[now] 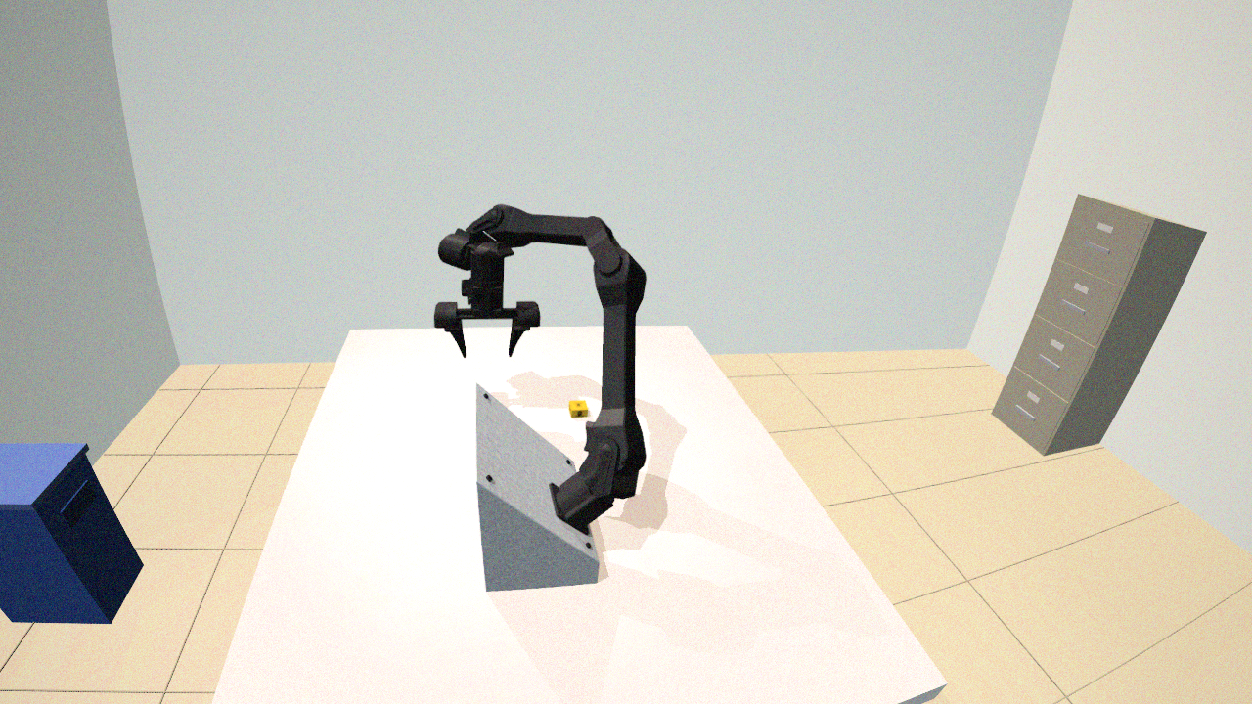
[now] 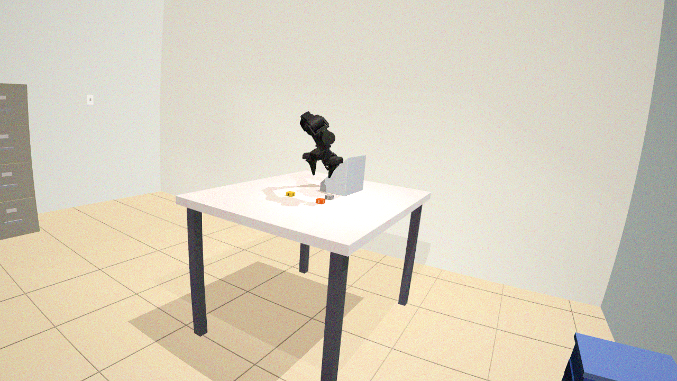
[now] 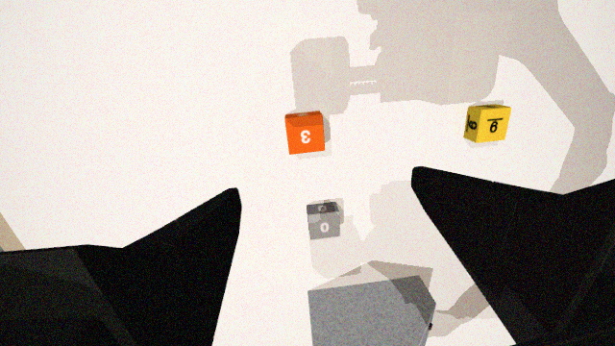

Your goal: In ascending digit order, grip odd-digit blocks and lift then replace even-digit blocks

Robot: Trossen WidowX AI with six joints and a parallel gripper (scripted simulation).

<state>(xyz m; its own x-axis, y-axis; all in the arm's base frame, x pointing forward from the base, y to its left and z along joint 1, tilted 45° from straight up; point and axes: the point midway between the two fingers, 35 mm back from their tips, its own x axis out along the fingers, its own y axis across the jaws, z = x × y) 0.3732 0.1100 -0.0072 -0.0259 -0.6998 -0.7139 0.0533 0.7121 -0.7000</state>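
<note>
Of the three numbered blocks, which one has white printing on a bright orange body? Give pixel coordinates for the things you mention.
The block showing a 3 (image 2: 320,201) (image 3: 306,134). The other two are yellow with black printing (image 1: 578,409) (image 2: 290,193) (image 3: 487,124) and gray (image 2: 329,197) (image 3: 324,222).

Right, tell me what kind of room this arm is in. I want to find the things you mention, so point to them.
Probably an office or small lab: a tall filing cabinet (image 1: 1059,324) (image 2: 14,161) by the wall, a light switch or similar wall plate (image 2: 90,99), and a plain white table (image 1: 367,525) (image 2: 265,212).
</note>
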